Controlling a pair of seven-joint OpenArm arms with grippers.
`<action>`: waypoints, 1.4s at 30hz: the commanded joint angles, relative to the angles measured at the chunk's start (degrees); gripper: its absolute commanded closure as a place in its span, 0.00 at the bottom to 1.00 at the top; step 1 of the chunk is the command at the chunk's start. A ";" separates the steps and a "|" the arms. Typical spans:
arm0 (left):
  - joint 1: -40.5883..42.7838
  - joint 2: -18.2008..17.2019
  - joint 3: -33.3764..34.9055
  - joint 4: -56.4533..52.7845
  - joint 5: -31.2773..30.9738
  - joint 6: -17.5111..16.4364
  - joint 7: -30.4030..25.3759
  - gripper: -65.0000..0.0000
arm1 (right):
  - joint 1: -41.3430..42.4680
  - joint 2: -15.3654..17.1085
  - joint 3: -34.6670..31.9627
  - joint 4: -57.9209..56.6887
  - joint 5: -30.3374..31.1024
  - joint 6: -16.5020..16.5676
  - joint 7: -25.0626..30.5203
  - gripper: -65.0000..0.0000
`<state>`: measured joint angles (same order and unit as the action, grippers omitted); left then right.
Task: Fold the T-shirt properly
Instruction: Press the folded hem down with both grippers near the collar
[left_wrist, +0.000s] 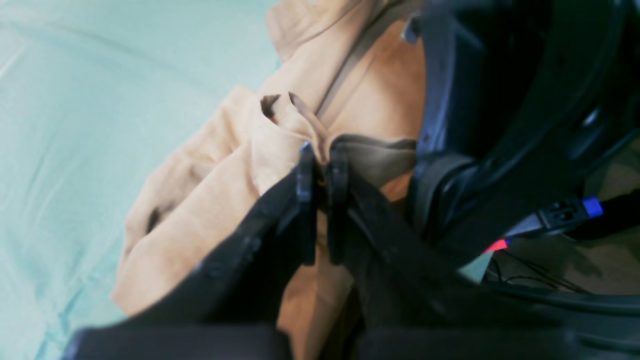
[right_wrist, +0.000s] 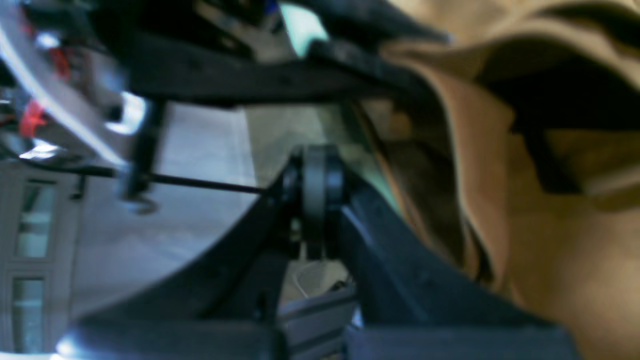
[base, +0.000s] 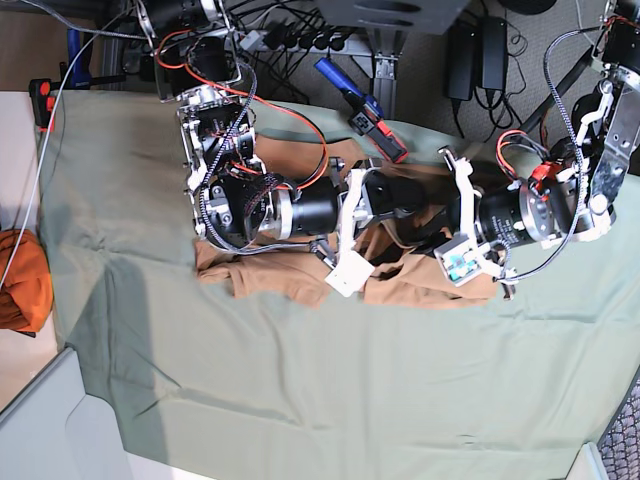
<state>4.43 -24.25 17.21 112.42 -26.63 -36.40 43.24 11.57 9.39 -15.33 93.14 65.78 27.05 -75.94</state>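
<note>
The tan T-shirt (base: 270, 275) lies crumpled across the middle of the green table cloth, partly lifted under both arms. In the left wrist view my left gripper (left_wrist: 320, 160) is shut on a raised fold of the T-shirt (left_wrist: 210, 200), and the cloth hangs down to the left below it. In the right wrist view my right gripper (right_wrist: 320, 170) is shut with nothing visible between its fingers. There the T-shirt (right_wrist: 550, 240) drapes close on its right side. In the base view both grippers meet above the shirt's middle, blurred.
The sage-green table cloth (base: 350, 380) covers the table. A deep-orange cloth bundle (base: 20, 280) sits off the left edge. Cables, power strips and a blue-handled tool (base: 352, 100) lie behind the back edge.
</note>
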 joint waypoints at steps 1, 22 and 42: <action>-0.92 -0.20 -0.24 0.72 -1.31 -0.72 -1.40 1.00 | 1.11 0.22 0.20 0.74 0.74 7.91 0.76 1.00; 1.33 3.61 4.76 0.72 -4.57 -3.54 0.83 1.00 | 3.50 0.44 0.20 -5.53 -13.05 7.87 9.60 1.00; 1.31 3.63 9.46 0.72 -1.88 -3.50 1.11 0.45 | 3.50 0.44 0.28 -5.53 -14.93 7.85 9.77 1.00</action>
<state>6.37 -20.64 26.94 112.40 -27.73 -39.05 45.89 13.98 9.82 -15.22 86.76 49.56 27.22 -66.76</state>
